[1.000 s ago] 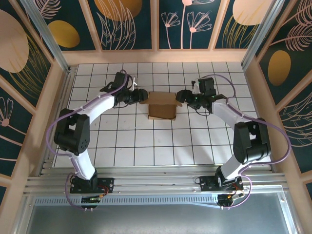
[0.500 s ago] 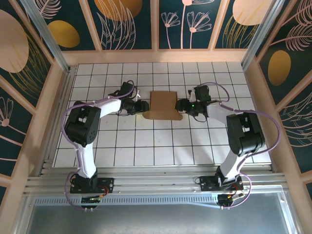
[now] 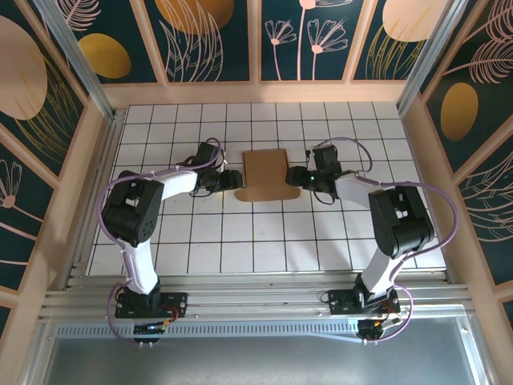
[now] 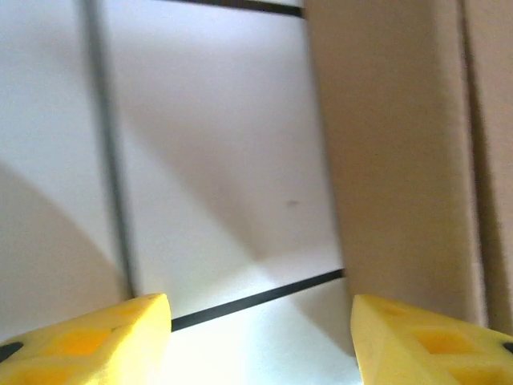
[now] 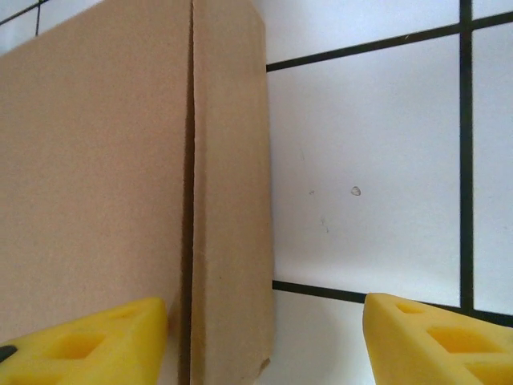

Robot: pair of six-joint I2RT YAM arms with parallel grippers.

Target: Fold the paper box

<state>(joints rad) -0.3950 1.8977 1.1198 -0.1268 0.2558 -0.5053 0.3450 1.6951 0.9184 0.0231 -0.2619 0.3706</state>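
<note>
The paper box lies flat on the tiled table, near the middle and towards the far side, with a gripper at each flank. The left gripper is just beside its left edge and the right gripper is at its right edge, both pointing inward along one line. Both are open and hold nothing. In the left wrist view the yellow fingers are spread wide over bare tile, with the cardboard's edge coming in close to the one on the picture's right. In the right wrist view the fingers stand equally apart, and the box reaches about halfway across the gap from the picture's left. Whether any fingertip touches the cardboard I cannot tell. The box is close to square, and its crease and side edges run from far to near — across the line joining the two grippers. Neither arm is clearly nearer, since the box sits between them, to the right of the left tool and to the left of the right one. The next move, as I judge it, hinges on that — each gripper meets a side edge head-on and must get a finger under it to raise a flap.
</note>
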